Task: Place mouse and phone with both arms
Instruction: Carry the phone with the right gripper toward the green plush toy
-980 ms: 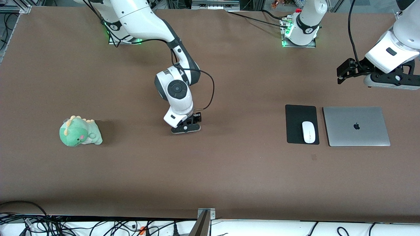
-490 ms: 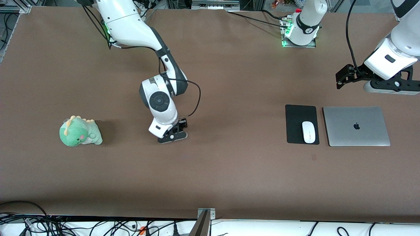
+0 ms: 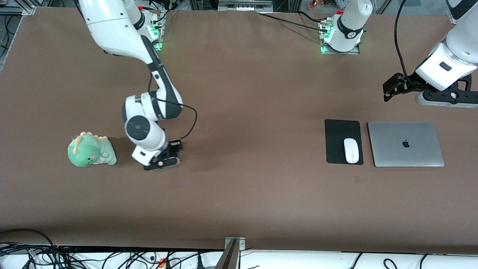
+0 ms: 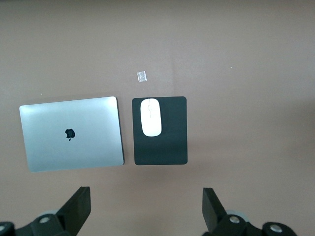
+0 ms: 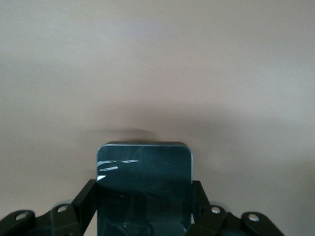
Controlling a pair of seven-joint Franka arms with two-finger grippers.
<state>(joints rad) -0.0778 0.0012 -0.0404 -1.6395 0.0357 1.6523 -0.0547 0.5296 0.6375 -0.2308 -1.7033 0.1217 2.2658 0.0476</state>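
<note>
The white mouse lies on a black mouse pad beside a closed silver laptop. It also shows in the left wrist view. My right gripper is low over the table next to a green plush dinosaur. In the right wrist view, the right gripper is shut on the black phone, which it holds by its two sides. The hand hides the phone in the front view. My left gripper waits open and empty in the air over bare table near the laptop, and its fingers stand wide apart.
The mouse pad and the laptop lie side by side toward the left arm's end of the table. A small tape mark is on the table nearer to the front camera than the pad. The plush sits toward the right arm's end.
My right arm has carried the phone from the table's middle toward the right arm's end, up to the plush dinosaur. The left gripper has barely moved.
</note>
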